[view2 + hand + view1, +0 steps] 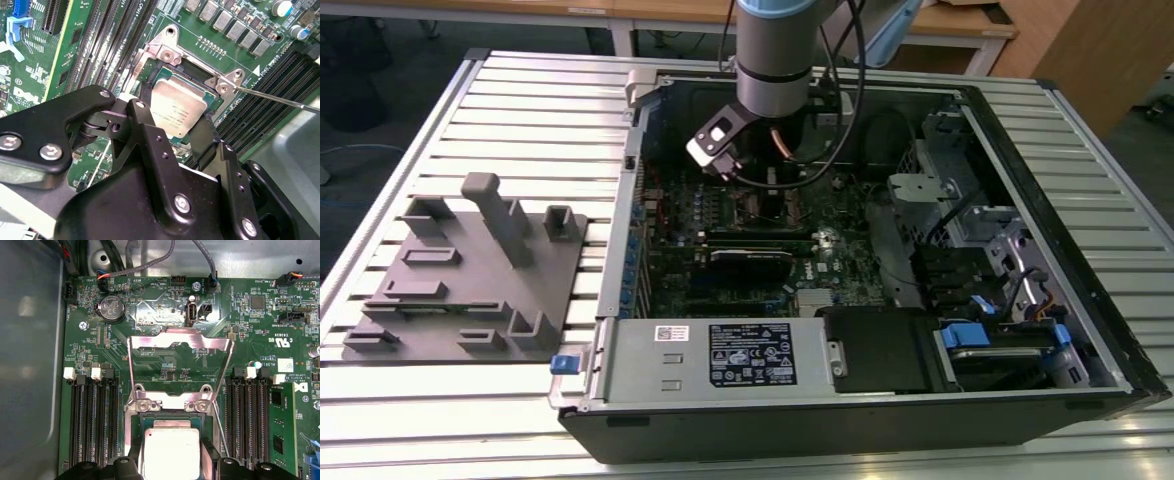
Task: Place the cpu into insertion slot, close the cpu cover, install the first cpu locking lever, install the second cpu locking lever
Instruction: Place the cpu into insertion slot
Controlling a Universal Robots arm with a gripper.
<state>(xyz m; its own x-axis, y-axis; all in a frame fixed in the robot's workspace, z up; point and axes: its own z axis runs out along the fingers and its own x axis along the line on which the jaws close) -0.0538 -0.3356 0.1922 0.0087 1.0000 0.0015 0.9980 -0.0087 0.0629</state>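
The cpu (177, 106) is a silver-grey square chip lying level in or just over the insertion slot (192, 71), between my gripper's (175, 119) black fingers (144, 102). The fingers stand against two opposite edges of the chip. In the first wrist view the cpu (170, 447) sits between the same fingers (210, 460), below the slot's silver rim (150, 405). The cpu cover (180, 342), a thin silver frame, is swung open behind the slot. A thin lever rod (280, 97) sticks out beside the socket. In the exterior view the gripper (770, 180) hangs inside the case over the motherboard.
Long black memory slots (92, 425) run on both sides of the socket. Cables (847, 110) hang around the arm inside the open computer case (1067, 330). A grey fixture block (467, 270) stands on the table at the exterior view's left.
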